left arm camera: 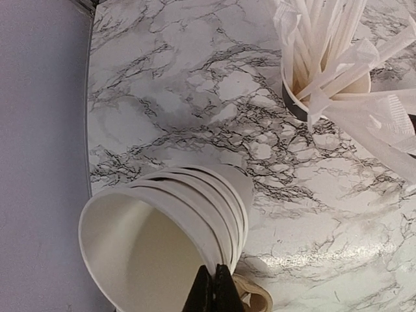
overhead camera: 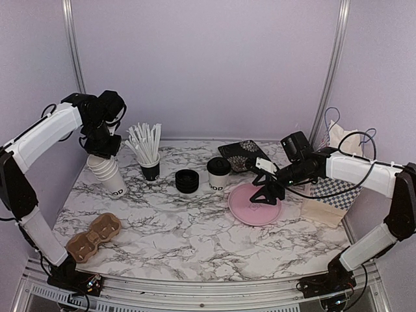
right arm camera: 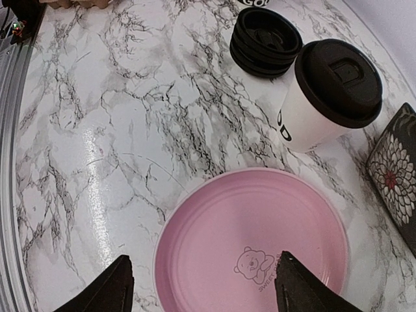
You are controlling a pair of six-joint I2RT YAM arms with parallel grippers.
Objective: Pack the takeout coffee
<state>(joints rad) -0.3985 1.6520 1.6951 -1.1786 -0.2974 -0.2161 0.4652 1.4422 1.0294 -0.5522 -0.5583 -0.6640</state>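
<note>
Marble table (overhead camera: 195, 234) fills the lower frame; right of centre on it sits the pink plate (overhead camera: 242, 209), with the right gripper (overhead camera: 265, 195) over it, jaws apart and holding nothing. Upper left, I see the left gripper (overhead camera: 104, 149) pinched together on the rim of the tilted stack of paper cups (overhead camera: 110, 174). Cardboard carrier (overhead camera: 94, 237) lies lower left, well apart from the lidded coffee cup (overhead camera: 218, 174), which stands at centre, just upper left of the plate.

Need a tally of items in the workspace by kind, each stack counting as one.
Cup stack: 1
Lidded cup: 1
Lid stack: 1
Straw holder: 1
Pink plate: 1
Carrier: 1
Bag: 1
Patterned tray: 1
Total: 8
</note>
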